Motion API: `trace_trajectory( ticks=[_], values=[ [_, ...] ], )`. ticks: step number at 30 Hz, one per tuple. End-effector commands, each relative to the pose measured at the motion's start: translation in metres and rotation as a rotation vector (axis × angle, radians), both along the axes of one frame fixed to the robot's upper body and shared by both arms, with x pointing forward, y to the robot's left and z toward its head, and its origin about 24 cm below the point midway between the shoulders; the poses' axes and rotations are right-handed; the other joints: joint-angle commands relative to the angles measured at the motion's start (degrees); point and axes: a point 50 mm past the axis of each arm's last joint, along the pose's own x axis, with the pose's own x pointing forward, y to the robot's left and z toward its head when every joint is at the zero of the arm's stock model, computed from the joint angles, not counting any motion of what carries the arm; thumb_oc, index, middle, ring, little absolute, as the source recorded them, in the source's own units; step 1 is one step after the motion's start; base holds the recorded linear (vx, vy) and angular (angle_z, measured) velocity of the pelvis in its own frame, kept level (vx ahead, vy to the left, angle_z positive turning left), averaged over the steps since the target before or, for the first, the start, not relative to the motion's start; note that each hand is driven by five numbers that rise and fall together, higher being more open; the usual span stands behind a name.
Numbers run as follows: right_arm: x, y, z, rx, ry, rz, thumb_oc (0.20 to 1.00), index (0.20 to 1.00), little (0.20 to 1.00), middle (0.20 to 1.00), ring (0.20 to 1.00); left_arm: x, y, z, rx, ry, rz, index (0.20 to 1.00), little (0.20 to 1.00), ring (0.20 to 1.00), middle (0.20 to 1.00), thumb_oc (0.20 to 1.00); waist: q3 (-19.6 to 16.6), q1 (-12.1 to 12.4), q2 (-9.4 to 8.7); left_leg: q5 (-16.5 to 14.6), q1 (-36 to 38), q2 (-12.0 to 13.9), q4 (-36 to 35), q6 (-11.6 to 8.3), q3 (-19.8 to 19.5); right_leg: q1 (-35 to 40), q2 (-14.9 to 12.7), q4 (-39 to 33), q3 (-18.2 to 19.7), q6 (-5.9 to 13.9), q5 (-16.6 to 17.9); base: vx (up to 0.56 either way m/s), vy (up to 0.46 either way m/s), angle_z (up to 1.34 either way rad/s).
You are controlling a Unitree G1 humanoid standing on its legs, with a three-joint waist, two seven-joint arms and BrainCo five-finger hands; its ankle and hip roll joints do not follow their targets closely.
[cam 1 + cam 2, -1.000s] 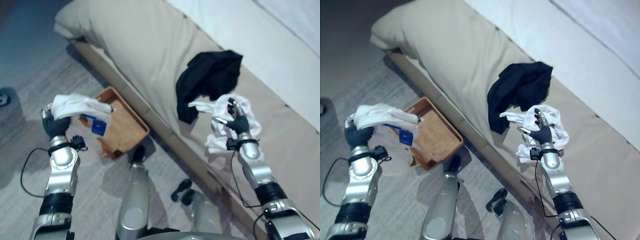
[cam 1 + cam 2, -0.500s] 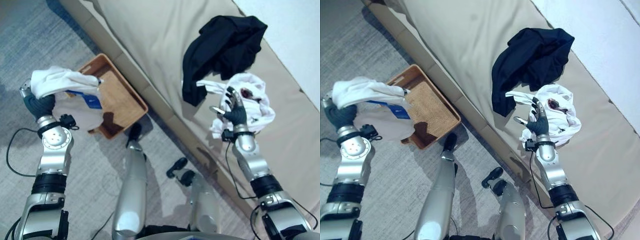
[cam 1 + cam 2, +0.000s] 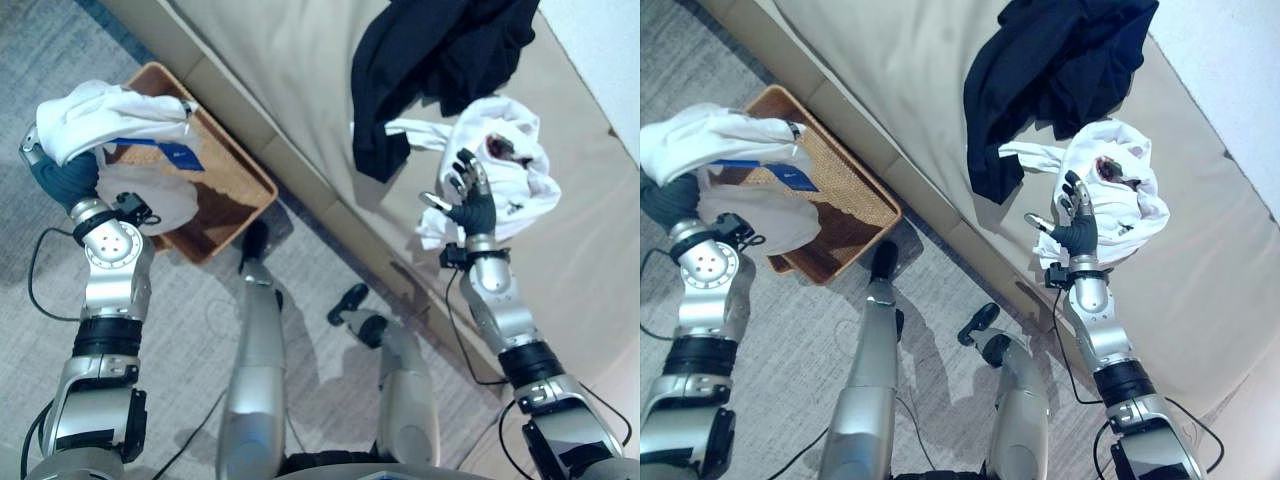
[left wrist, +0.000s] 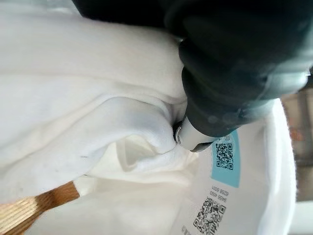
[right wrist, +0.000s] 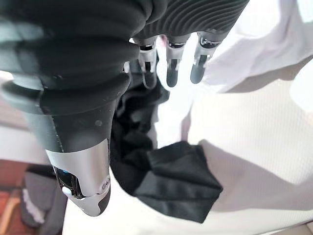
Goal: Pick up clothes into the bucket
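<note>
White garment (image 4: 73, 98), blue tag (image 4: 226, 159) with QR code, second QR code printed below, small digits illegible, no words readable

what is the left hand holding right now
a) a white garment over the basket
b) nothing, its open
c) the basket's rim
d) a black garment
a: the left hand has its fingers curled round a white garment with a blue tag, which hangs above the brown woven basket on the floor; the black garment lies on the bed.
</note>
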Motion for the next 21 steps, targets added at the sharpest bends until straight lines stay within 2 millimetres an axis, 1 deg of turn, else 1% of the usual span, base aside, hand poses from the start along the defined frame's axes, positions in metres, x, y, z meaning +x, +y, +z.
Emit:
trace_trajectory(
  ticks=[1, 3, 4, 5, 6, 9, 11, 12, 15, 16, 17, 18, 21],
  values=[
    [-0.007, -0.006, 0.031, 0.023, -0.165, -0.009, 1.0, 1.0, 1.0, 1.0, 1.0, 0.001, -0.006, 0.031, -0.051, -0.204, -0.066, 0.2, 0.2, 0.2, 0.2, 0.2, 0.1, 0.4, -2.09, -5.6, -0.7, 2.9, 3.9, 1.66, 3.7, -2.6, -3.3, 0.6, 3.6, 4.75, 5.4, -0.01, 0.048, -0.03],
    [-0.007, -0.006, 0.032, 0.018, -0.17, -0.008, 1.0, 1.0, 1.0, 1.0, 1.0, 0.002, -0.006, 0.03, -0.049, -0.198, -0.068, 0.2, 0.2, 0.2, 0.2, 0.2, 0.1, 0.3, -2.12, -6.0, -1.4, 2.8, 5.0, 1.81, 3.8, -3.4, -3.5, 1.4, 4.1, 4.66, 5.1, -0.01, 0.057, -0.02],
    [-0.007, -0.006, 0.033, 0.01, -0.17, -0.009, 1.0, 1.0, 1.0, 1.0, 1.0, 0.005, -0.007, 0.026, -0.064, -0.18, -0.073, 0.2, 0.2, 0.2, 0.2, 0.2, 0.1, -0.1, -2.11, -6.9, -2.5, 2.8, 6.9, 2.2, 4.1, -4.8, -3.8, 3.0, 4.8, 4.44, 4.5, 0.0, 0.057, -0.05],
    [-0.007, -0.006, 0.033, 0.01, -0.17, -0.009, 1.0, 1.0, 1.0, 1.0, 1.0, 0.005, -0.007, 0.026, -0.064, -0.181, -0.074, 0.2, 0.2, 0.2, 0.2, 0.2, 0.1, 0.0, -2.12, -7.0, -2.6, 2.7, 7.1, 2.22, 4.1, -4.9, -3.9, 3.2, 4.9, 4.44, 4.4, -0.01, 0.092, -0.1],
    [-0.007, -0.005, 0.034, 0.007, -0.175, -0.006, 1.0, 1.0, 1.0, 1.0, 1.0, 0.007, -0.008, 0.022, -0.086, -0.173, -0.078, 0.2, 0.2, 0.2, 0.2, 0.2, 0.1, -0.6, -2.1, -7.9, -3.8, 2.6, 9.3, 2.52, 4.1, -6.5, -4.1, 4.7, 5.7, 4.2, 4.0, 0.0, 0.065, -0.11],
    [-0.006, -0.003, 0.036, 0.006, -0.183, -0.002, 1.0, 1.0, 1.0, 1.0, 1.0, 0.009, -0.006, 0.021, -0.101, -0.163, -0.068, 0.2, 0.2, 0.2, 0.2, 0.2, 0.1, -1.0, -2.26, -8.8, -5.7, 2.7, 11.8, 2.77, 4.4, -8.5, -4.3, 6.4, 7.0, 4.03, 3.5, 0.0, 0.048, -0.12],
    [-0.006, -0.002, 0.038, 0.011, -0.194, -0.001, 1.0, 1.0, 1.0, 1.0, 1.0, 0.012, 0.001, 0.015, -0.153, -0.142, -0.034, 0.2, 0.2, 0.2, 0.2, 0.2, 0.1, -1.5, -2.38, -9.3, -7.4, 2.9, 13.9, 2.87, 4.7, -10.4, -4.6, 7.9, 7.8, 3.93, 3.0, 0.0, 0.039, -0.2],
    [-0.006, -0.002, 0.039, 0.011, -0.196, 0.0, 1.0, 1.0, 1.0, 1.0, 1.0, 0.012, 0.002, 0.015, -0.154, -0.144, -0.034, 0.2, 0.2, 0.2, 0.2, 0.2, 0.1, -1.5, -2.43, -9.5, -7.7, 2.9, 14.2, 2.89, 4.8, -10.7, -4.7, 8.2, 7.9, 3.94, 2.9, 0.0, 0.02, -0.15],
    [-0.007, -0.002, 0.042, 0.016, -0.212, 0.003, 1.0, 1.0, 1.0, 1.0, 1.0, 0.014, 0.015, 0.011, -0.189, -0.107, 0.008, 0.2, 0.2, 0.2, 0.2, 0.2, 0.1, -2.3, -2.84, -9.9, -9.7, 3.3, 16.3, 2.99, 4.6, -13.0, -4.7, 9.8, 9.1, 3.85, 2.6, 0.0, 0.029, -0.06],
    [-0.007, -0.002, 0.043, 0.017, -0.213, 0.003, 1.0, 1.0, 1.0, 1.0, 1.0, 0.014, 0.015, 0.012, -0.189, -0.109, 0.007, 0.2, 0.2, 0.2, 0.2, 0.2, 0.1, -2.3, -2.88, -10.0, -9.9, 3.3, 16.4, 3.0, 4.7, -13.2, -4.8, 9.9, 9.2, 3.85, 2.5, 0.01, 0.01, -0.05],
    [-0.007, -0.002, 0.046, 0.019, -0.228, 0.01, 1.0, 1.0, 1.0, 1.0, 1.0, 0.014, 0.021, 0.01, -0.194, -0.089, 0.025, 0.2, 0.2, 0.2, 0.2, 0.2, 0.1, -2.7, -3.18, -10.3, -10.8, 3.5, 17.2, 3.01, 4.7, -14.1, -4.7, 10.4, 9.5, 3.89, 2.3, 0.0, 0.008, -0.05],
    [-0.007, -0.002, 0.046, 0.02, -0.229, 0.01, 1.0, 1.0, 1.0, 1.0, 1.0, 0.014, 0.022, 0.011, -0.193, -0.09, 0.025, 0.2, 0.2, 0.2, 0.2, 0.2, 0.1, -2.6, -3.21, -10.3, -10.9, 3.5, 17.4, 3.02, 4.8, -14.2, -4.7, 10.5, 9.5, 3.89, 2.2, 0.0, 0.014, -0.06],
    [-0.007, -0.003, 0.049, 0.012, -0.239, 0.005, 1.0, 1.0, 1.0, 1.0, 1.0, 0.015, 0.026, 0.003, -0.215, -0.055, 0.032, 0.2, 0.2, 0.2, 0.2, 0.2, 0.0, -3.1, -3.5, -10.8, -11.9, 3.7, 18.6, 3.13, 4.8, -15.4, -4.5, 11.2, 10.0, 3.9, 2.1, 0.01, 0.025, -0.06]
  ],
)
